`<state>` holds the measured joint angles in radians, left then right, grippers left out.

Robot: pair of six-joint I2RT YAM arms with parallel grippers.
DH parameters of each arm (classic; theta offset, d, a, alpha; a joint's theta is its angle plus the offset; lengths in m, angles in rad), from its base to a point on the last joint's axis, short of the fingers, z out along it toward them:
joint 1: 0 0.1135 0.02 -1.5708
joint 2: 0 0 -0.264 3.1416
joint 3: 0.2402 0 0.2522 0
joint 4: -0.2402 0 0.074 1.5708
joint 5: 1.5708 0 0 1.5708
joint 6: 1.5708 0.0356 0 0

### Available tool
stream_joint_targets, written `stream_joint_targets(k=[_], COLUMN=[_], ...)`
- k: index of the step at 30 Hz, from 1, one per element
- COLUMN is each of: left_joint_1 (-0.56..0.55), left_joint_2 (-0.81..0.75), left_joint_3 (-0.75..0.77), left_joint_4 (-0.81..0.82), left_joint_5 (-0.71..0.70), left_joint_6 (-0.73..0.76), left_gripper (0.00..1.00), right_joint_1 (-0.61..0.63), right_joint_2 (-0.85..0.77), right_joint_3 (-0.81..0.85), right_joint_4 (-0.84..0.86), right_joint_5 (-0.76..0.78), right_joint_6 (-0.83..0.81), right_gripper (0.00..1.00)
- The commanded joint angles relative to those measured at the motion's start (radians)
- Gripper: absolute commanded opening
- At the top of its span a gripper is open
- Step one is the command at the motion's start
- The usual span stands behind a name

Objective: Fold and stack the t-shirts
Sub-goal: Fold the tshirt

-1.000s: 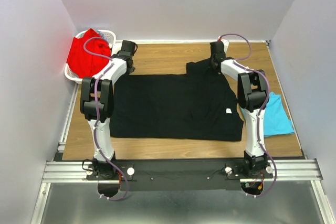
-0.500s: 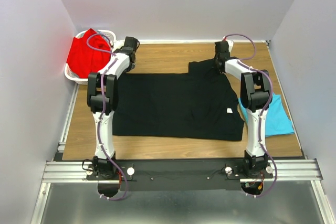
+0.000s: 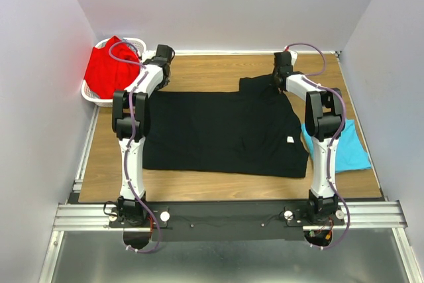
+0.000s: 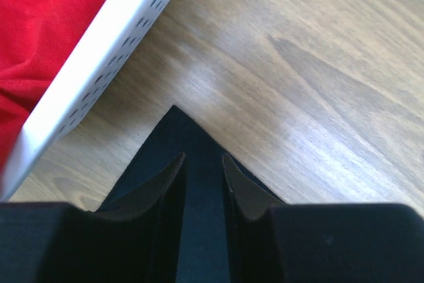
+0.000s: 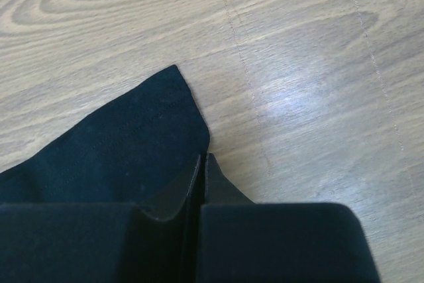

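The black shirt (image 3: 225, 130) lies flat mid-frame. The right gripper (image 5: 203, 158) has jaws pressed together at its edge. The left gripper (image 4: 203, 158) has jaws apart over a corner. Both should grab cloth well, then pull evenly.

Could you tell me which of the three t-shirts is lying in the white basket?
The red t-shirt, bunched in the white basket at the far left; the black t-shirt lies spread on the table and the turquoise t-shirt at its right edge.
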<state>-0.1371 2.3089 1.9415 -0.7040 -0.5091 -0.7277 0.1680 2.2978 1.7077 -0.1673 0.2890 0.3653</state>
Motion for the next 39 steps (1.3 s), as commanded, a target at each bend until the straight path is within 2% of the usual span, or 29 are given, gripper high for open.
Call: stream_joint_targets(k=[1,21,39], left_joint_1=[0.013,0.044,0.045], left_joint_2=[0.029,0.052,0.115], left_joint_3=[0.020,0.040,0.103], left_joint_4=[-0.038,0.005,-0.066], left_joint_5=[-0.046,0.000,-0.023], left_joint_6=[-0.024,0.013,-0.029], left_gripper=[0.35,0.40,0.41], right_joint_1=[-0.013,-0.024,-0.027], right_joint_2=[-0.005,-0.021,-0.015], right_joint_3=[-0.031,-0.042,-0.034], right_joint_4=[-0.090,-0.090,-0.090], right_joint_5=[-0.013,-0.021,-0.037], right_joint_6=[0.000,0.003,0.003], right_gripper=[0.10,0.10,0.09])
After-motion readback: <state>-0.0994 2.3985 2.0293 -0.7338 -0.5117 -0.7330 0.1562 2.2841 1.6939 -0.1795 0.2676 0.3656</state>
